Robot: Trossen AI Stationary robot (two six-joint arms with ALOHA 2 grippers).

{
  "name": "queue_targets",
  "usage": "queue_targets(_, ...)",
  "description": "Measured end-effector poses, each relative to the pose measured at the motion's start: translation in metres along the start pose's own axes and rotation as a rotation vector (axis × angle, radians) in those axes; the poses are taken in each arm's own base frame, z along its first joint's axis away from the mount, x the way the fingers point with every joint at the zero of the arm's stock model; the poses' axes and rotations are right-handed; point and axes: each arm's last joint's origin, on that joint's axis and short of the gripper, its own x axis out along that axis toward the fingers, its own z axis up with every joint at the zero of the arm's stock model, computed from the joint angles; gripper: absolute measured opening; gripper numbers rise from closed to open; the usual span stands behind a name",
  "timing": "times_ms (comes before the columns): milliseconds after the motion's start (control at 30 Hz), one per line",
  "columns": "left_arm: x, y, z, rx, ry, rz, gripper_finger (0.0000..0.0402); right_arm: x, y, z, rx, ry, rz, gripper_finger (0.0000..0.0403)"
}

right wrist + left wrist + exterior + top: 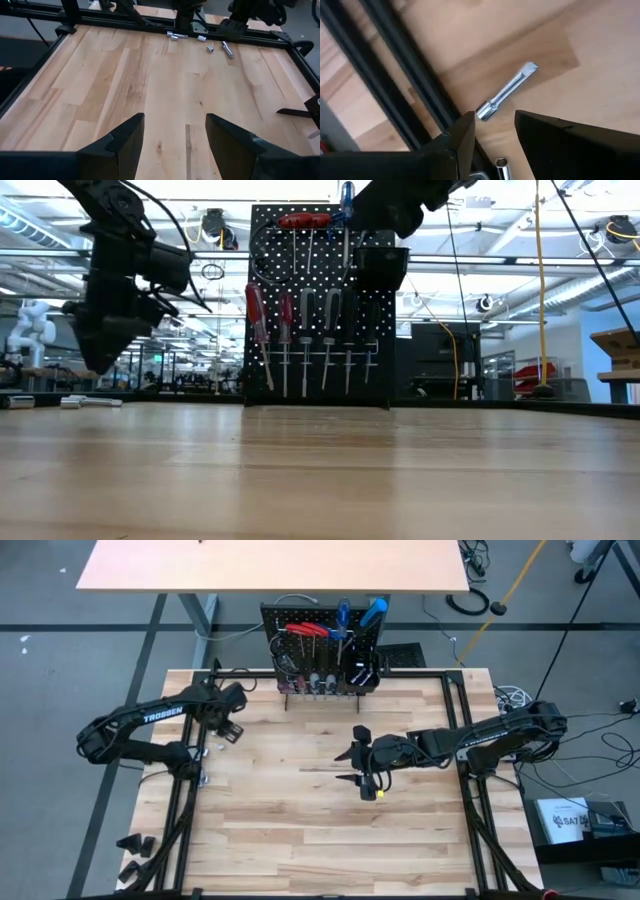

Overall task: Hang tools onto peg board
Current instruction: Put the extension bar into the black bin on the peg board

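The black peg board (pixel 300 618) stands upright at the table's far edge. Red-handled hex keys (pixel 303 222) and several screwdrivers (pixel 305 330) hang from its hooks, and blue-handled screwdrivers (pixel 358 615) stick up out of its black bin (pixel 383 265). A silver metal bar (pixel 507 92) lies flat on the wood near the left frame rail, a second silver piece (pixel 501 167) beside it. My left gripper (pixel 495 127) hangs open above the bar's thicker end, pointing down, touching nothing. My right gripper (pixel 175 132) hovers open over mid-table (pixel 362 768).
More small silver pieces (pixel 209 46) lie scattered along the table's left side, by the black frame rail (pixel 405 85). Black rails (pixel 465 730) edge the table on both sides. Bare wood (pixel 150 85) stretches between the two grippers.
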Motion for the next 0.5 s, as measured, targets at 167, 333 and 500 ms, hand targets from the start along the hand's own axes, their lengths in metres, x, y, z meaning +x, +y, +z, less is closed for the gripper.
queue_targets(167, 0.003, -0.005, 0.002, 0.074, 0.028, -0.117, 0.0147, 0.0, 0.0, 0.0, 0.001, 0.0, 0.0, 0.0206)
queue_targets(333, 0.012, -0.007, 0.008, 0.008, 0.03, -0.055, 0.0147, 0.0, 0.0, 0.0, 0.001, 0.0, 0.0, 0.0206)
queue_targets(500, 0.026, -0.01, 0.014, 0.009, 0.076, -0.026, 0.0147, 0.0, 0.0, 0.0, 0.001, 0.001, 0.0, 0.0206)
